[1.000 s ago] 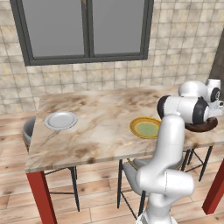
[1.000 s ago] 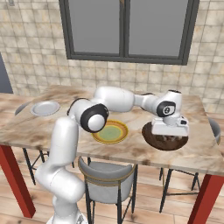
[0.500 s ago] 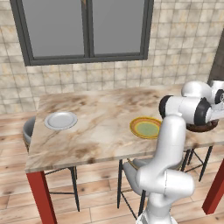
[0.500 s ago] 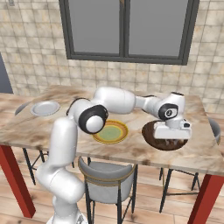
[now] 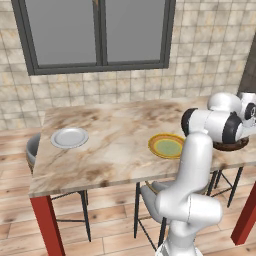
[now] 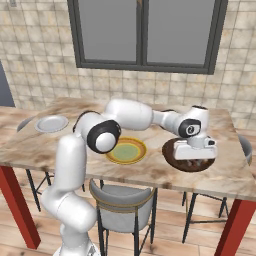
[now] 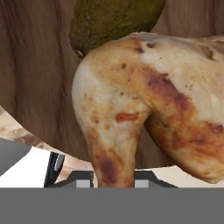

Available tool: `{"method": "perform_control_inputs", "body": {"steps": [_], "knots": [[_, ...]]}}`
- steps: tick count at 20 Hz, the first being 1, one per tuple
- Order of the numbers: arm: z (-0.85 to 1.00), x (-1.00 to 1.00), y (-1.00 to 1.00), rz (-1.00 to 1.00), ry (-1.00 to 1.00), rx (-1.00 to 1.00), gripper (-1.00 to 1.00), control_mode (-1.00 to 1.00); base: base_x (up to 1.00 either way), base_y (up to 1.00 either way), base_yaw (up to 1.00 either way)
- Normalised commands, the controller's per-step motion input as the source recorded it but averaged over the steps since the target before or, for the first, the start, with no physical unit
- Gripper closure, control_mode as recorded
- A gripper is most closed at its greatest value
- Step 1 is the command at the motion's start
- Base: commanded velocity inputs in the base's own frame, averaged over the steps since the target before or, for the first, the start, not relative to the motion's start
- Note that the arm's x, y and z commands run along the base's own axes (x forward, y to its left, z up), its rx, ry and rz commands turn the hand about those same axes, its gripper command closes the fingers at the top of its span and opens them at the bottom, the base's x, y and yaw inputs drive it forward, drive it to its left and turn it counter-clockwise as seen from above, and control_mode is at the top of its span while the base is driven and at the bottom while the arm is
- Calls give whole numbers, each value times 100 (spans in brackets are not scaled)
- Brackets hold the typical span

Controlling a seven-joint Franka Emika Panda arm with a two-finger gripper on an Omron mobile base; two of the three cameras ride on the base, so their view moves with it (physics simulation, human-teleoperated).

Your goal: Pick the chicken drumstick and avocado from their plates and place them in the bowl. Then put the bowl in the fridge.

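Gripping the golden-brown roasted chicken drumstick (image 7: 144, 100) by its narrow bone end, the two-finger gripper (image 6: 196, 158) hangs low over the wide dark brown wooden bowl (image 6: 172, 152) at the marble table's (image 6: 60, 145) right end. Both plates, yellow-rimmed (image 6: 126, 151) and small white-grey (image 6: 51, 123), sit empty. A dark olive-green avocado (image 7: 111, 19) already lies in the bowl. Next, I judge: release the drumstick, then carry the bowl to the fridge.

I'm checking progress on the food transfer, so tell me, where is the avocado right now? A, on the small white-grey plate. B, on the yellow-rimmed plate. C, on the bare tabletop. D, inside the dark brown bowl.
D: the hand view shows the avocado lying on the wood-grain inside of the bowl, just behind the chicken drumstick, and both plates sit bare.
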Motion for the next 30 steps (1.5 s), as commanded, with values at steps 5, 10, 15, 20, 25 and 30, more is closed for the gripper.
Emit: {"method": "perform_control_inputs", "body": {"steps": [5,10,15,20,25,30], "knots": [[-5,0,7,10,1,0,100,-100,0,0,0],[-13,4,9,11,6,0,100,-100,0,0,0],[-12,10,14,12,5,1,100,-100,0,0,0],[-1,23,12,14,2,2,100,-100,0,0,0],[-6,15,8,14,8,2,100,-100,0,0,0],[-10,5,4,14,13,4,100,-100,0,0,0]]}}
